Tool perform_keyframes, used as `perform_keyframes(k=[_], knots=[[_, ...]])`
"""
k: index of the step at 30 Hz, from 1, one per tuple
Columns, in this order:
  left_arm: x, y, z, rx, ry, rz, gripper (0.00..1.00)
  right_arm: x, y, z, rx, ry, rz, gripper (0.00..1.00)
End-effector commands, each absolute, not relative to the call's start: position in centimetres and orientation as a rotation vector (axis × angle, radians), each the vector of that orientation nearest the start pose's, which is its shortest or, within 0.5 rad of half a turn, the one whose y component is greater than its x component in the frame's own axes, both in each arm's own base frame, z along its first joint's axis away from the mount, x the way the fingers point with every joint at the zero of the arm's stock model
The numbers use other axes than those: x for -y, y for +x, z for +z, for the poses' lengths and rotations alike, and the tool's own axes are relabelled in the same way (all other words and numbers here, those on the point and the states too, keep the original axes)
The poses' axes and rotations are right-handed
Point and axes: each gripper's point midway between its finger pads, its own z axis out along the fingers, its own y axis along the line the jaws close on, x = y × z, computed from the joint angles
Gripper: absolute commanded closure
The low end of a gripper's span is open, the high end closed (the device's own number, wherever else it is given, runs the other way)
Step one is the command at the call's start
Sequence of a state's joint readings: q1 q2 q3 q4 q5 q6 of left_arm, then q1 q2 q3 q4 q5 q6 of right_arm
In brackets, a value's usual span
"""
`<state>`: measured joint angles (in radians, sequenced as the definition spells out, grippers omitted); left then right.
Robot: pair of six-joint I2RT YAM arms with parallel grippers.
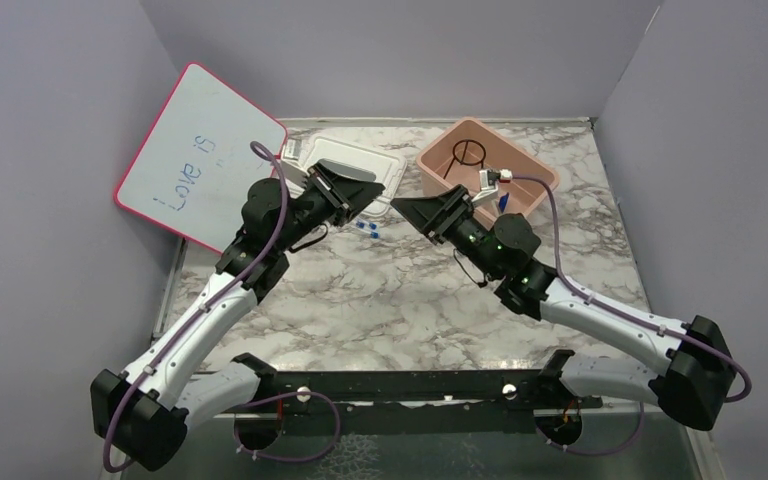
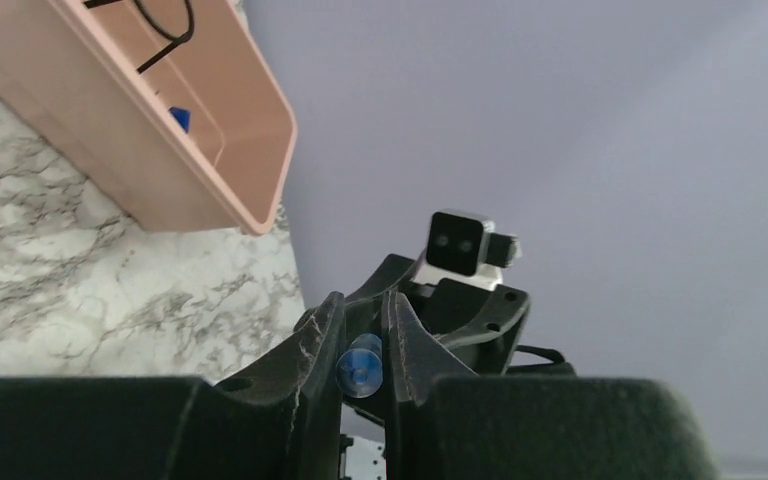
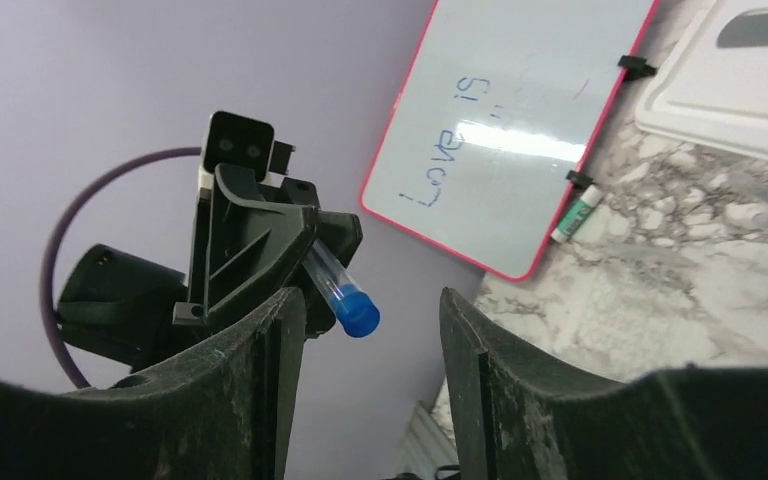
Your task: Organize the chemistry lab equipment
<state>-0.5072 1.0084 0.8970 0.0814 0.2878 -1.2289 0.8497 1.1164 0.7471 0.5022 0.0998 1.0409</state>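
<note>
My left gripper [image 1: 372, 192] is shut on a clear glass tube with a blue cap [image 3: 345, 300], which I see end-on between its jaws in the left wrist view [image 2: 360, 368]. My right gripper [image 1: 402, 208] is open, facing the left one tip to tip. The capped end of the tube sits just in front of its spread jaws, touching neither [image 3: 370, 335]. A black wire ring stand [image 1: 467, 152] lies in the pink bin [image 1: 440, 140], with a small blue piece [image 1: 502, 200] beside it. Small blue-capped tubes [image 1: 368, 230] lie on the marble below the grippers.
A white plastic tray [image 1: 360, 165] lies at the back, left of the bin. The pink-framed whiteboard [image 1: 200, 155] leans on the left wall, with a green-capped marker [image 3: 575, 215] at its foot. Purple walls close in three sides.
</note>
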Motion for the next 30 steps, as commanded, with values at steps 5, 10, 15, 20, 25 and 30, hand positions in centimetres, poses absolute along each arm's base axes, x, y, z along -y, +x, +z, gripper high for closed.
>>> perform_keyframes(k=[5, 10, 15, 20, 25, 30], knots=[[25.6, 27.4, 38.9, -1.645, -0.502, -1.770, 0.96, -32.4, 24.4, 39.4, -1.328, 0.334, 1.812, 0.60], [25.6, 27.4, 38.4, -1.654, -0.513, -1.776, 0.96, -32.6, 25.1, 39.6, -1.307, 0.386, 1.836, 0.62], [25.4, 27.3, 38.2, -1.650, -0.515, -1.768, 0.96, -33.0, 25.6, 39.5, -1.329, 0.407, 1.832, 0.71], [25.1, 27.5, 37.5, -1.663, -0.533, -1.746, 0.95, -33.5, 25.8, 39.0, -1.362, 0.392, 1.808, 0.85], [23.7, 28.0, 36.2, -1.688, -0.569, -1.612, 0.65, -33.8, 26.6, 37.7, -1.445, 0.354, 1.689, 0.91], [19.2, 28.9, 33.7, -1.720, -0.608, -1.246, 0.27, -34.6, 27.6, 34.6, -1.607, 0.197, 1.443, 0.91]])
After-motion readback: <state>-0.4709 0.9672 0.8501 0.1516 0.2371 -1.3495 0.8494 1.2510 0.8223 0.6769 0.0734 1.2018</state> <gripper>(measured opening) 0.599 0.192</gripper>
